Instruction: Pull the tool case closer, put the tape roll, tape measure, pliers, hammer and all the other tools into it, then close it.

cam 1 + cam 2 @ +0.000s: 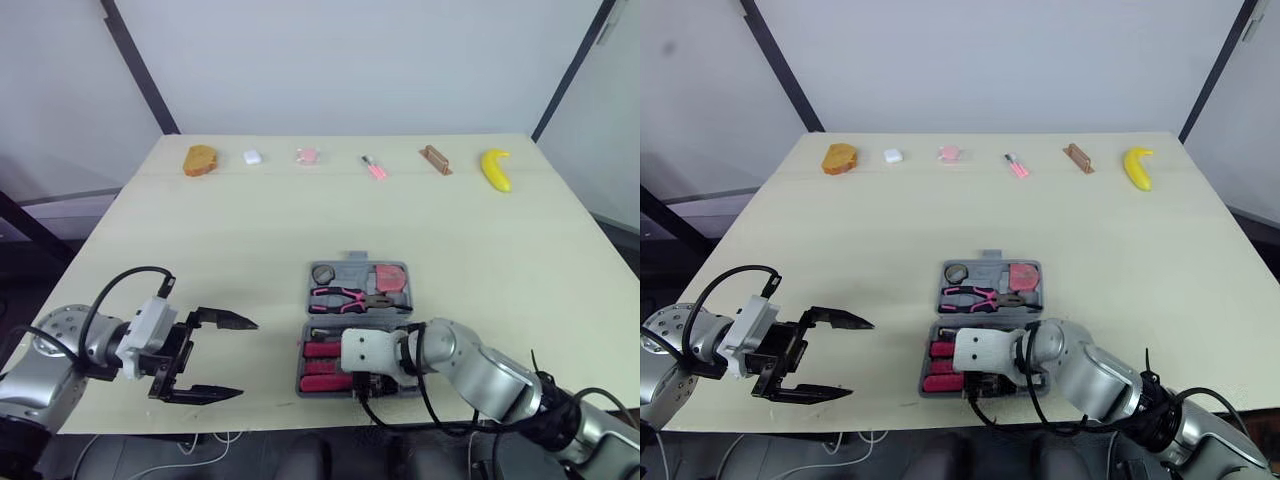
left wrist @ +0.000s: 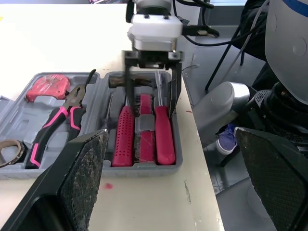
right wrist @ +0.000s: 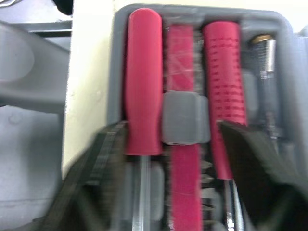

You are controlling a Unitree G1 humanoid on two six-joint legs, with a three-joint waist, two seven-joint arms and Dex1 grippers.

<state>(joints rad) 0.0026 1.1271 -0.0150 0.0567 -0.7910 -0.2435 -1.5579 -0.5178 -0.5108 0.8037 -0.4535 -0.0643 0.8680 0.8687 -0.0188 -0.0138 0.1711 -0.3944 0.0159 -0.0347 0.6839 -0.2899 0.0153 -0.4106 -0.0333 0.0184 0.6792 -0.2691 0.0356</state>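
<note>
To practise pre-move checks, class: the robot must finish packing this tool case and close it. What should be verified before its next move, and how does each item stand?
1. Tool case sits close to the near edge of the table: ok.
2. Pliers, tape measure and tape roll in the far half: ok.
3. Red-handled tools seated flat in the near half: cannot tell, partly covered.
4. Right gripper out of the case before closing: not ok; it is open and straddles the handles.
5. Left gripper free: ok; open and empty, left of the case.
6. No tools left out: cannot tell; small items line the far edge.
</note>
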